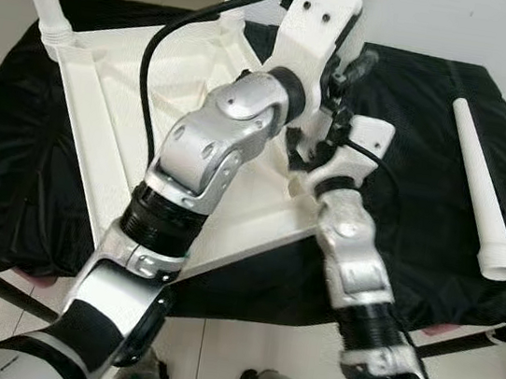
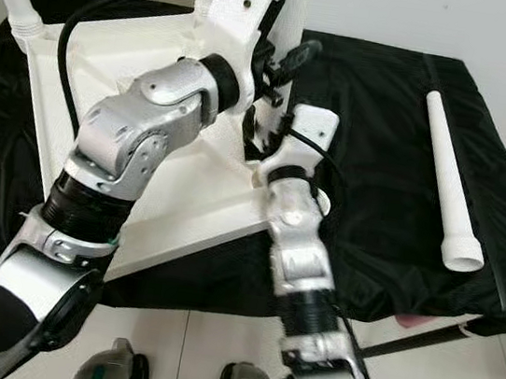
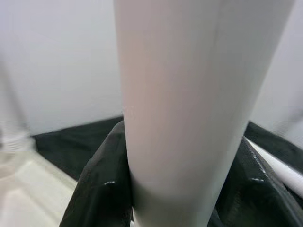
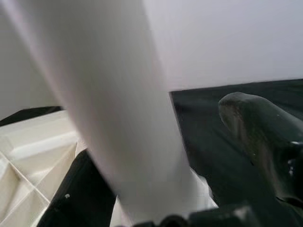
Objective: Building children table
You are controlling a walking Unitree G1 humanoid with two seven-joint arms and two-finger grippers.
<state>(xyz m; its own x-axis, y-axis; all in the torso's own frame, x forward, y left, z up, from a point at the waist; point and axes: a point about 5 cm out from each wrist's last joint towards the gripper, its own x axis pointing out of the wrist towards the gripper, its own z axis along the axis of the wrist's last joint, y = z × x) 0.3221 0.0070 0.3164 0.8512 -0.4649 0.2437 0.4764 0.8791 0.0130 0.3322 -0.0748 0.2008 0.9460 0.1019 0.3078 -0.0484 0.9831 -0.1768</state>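
Left gripper clamped, right gripper open, round upright white leg on tabletop.

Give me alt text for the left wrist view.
A thick white table leg stands upright, close to the camera, clamped between the left claw's two black fingers. Behind it lie a black cloth, a white wall and part of the white tabletop.

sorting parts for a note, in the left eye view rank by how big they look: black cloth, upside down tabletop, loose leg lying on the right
1. black cloth
2. upside down tabletop, partly hidden by the arms
3. loose leg
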